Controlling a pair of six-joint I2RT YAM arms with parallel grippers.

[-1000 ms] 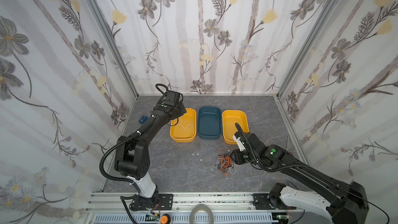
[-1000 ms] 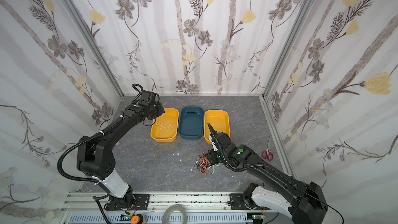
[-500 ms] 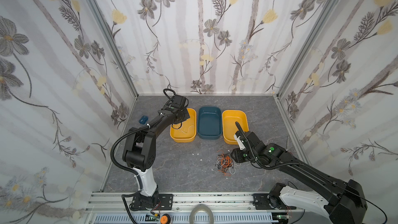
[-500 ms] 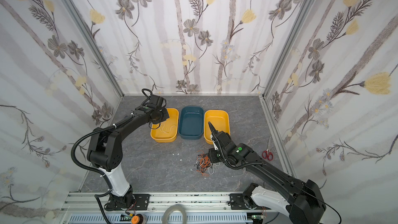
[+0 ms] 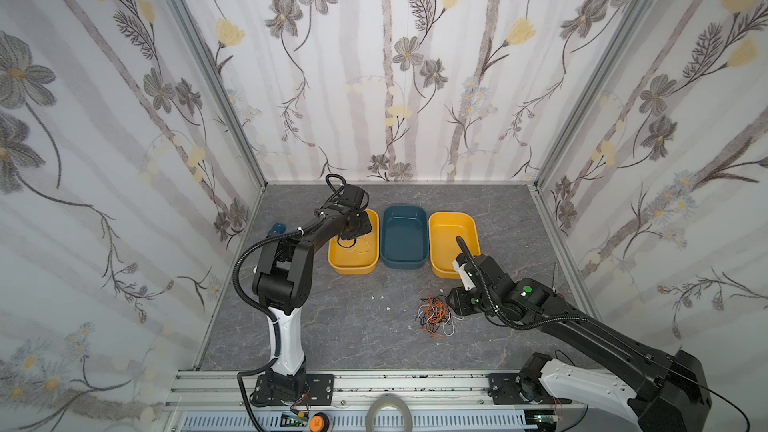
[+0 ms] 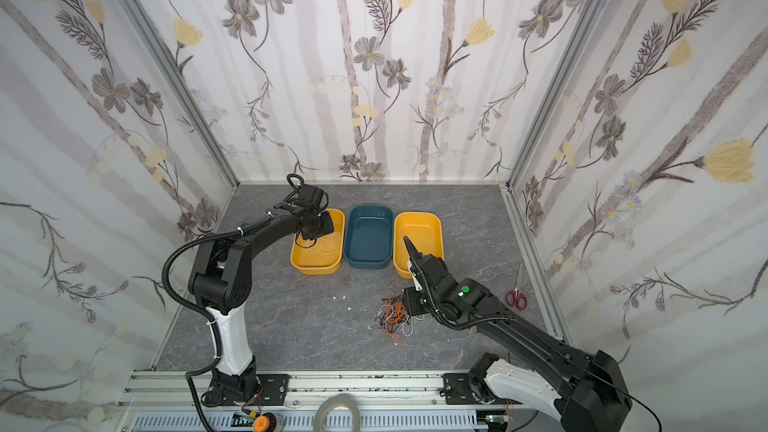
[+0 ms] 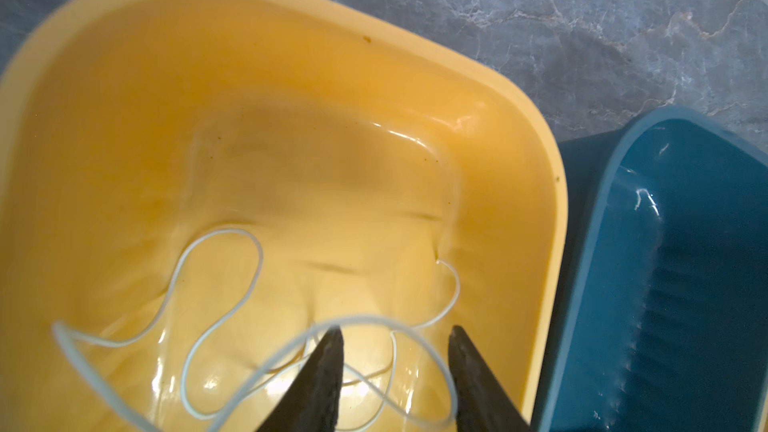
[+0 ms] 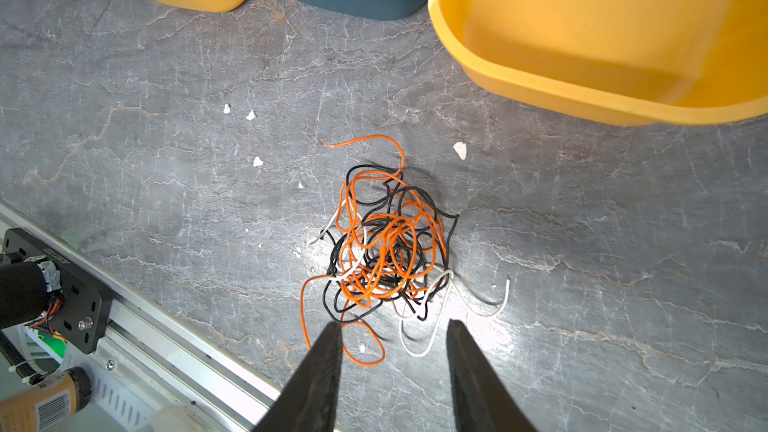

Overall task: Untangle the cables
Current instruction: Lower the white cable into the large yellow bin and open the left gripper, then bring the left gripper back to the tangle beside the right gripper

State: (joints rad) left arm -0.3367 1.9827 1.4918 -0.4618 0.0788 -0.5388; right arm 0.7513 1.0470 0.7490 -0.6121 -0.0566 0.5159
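A: Cables (image 8: 386,243), location?
B: Orange, black and white, knotted in one heap on the grey table (image 8: 166,160), just ahead of my right claw (image 8: 392,326). Its jaws stood apart, gripping nothing.
A: Left claw (image 7: 395,334)?
B: Mine hung over the left-hand yellow bin (image 7: 124,118), jaws parted. One white cable (image 7: 226,230) lay looped inside the bin. A loop crossed my fingertips; contact unclear.

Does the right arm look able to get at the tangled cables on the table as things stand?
Probably yes. The right gripper is open just beside the tangle of cables on the table, with nothing between them.
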